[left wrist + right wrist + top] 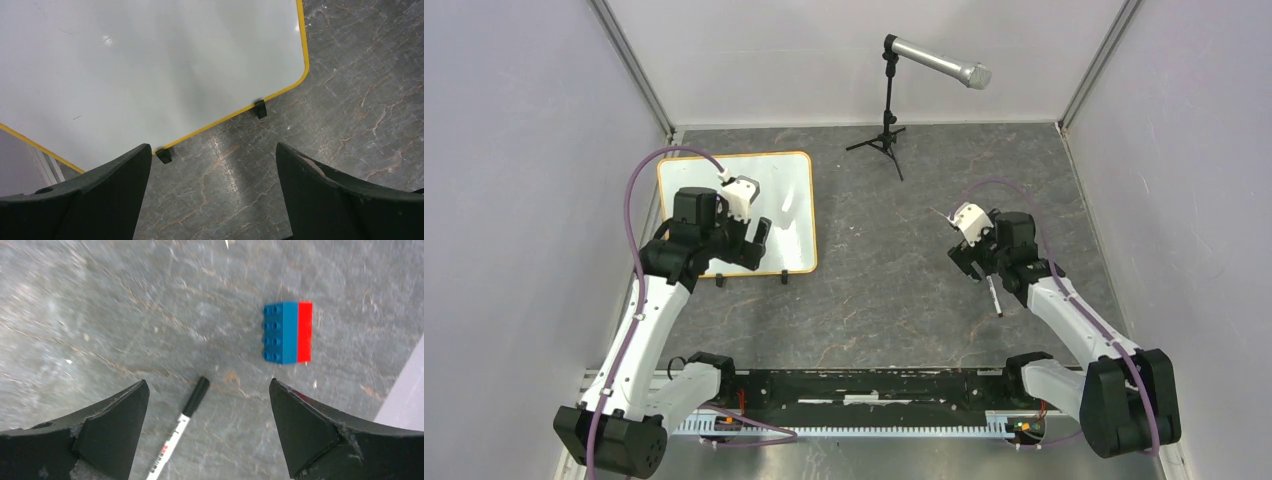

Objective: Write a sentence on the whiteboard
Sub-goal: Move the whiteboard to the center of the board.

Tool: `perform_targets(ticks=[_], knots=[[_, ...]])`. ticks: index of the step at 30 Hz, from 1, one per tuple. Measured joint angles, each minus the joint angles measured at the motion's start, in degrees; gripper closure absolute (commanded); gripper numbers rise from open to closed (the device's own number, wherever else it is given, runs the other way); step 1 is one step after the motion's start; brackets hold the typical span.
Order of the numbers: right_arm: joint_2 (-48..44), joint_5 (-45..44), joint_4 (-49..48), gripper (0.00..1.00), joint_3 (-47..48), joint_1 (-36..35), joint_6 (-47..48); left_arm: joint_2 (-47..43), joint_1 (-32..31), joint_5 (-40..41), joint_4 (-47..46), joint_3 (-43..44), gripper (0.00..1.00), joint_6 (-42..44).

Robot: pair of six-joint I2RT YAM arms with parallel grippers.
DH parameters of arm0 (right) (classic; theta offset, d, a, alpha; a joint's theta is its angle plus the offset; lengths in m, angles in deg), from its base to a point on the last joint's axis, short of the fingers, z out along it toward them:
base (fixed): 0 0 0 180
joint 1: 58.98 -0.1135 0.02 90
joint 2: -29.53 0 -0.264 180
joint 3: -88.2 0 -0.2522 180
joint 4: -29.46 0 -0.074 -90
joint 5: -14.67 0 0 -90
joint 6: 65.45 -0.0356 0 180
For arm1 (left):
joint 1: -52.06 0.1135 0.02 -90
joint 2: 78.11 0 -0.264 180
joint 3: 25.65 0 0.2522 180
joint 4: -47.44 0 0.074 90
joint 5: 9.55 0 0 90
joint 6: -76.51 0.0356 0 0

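The whiteboard [789, 215] lies blank toward the table's far-left corner, with no sentence on it yet. The left gripper [212, 147] hangs over its near edge, jaws spread and empty. The right gripper [208, 382], equally wide and empty, hangs above a capped marker [180, 432] near the table's right edge, close to a blue-and-red brick [287, 332]. I judge two risks: a skewed pinch could roll the slim marker away, or the cap could be left on. No containers show.

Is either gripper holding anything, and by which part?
Nothing is held. The left gripper and right gripper both stand open and empty; the black-capped white marker pen lies loose beneath the right one.
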Motion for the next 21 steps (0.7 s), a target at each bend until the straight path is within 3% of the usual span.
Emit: perform_targets(ticks=[12, 18, 21], knots=[[5.3, -10.0, 8.8, 0.02, 1.0, 0.0, 3.0, 1.2, -0.9, 3.1, -0.9, -2.4, 0.00, 0.1], [7.2, -7.4, 9.3, 0.05, 0.7, -0.5, 0.8, 1.7, -3.8, 5.5, -1.0, -5.3, 0.00, 0.2], [7.5, -4.8, 7.6, 0.02, 1.4, -4.5, -3.5, 1.7, -4.2, 8.1, -1.7, -5.4, 0.00, -0.1]])
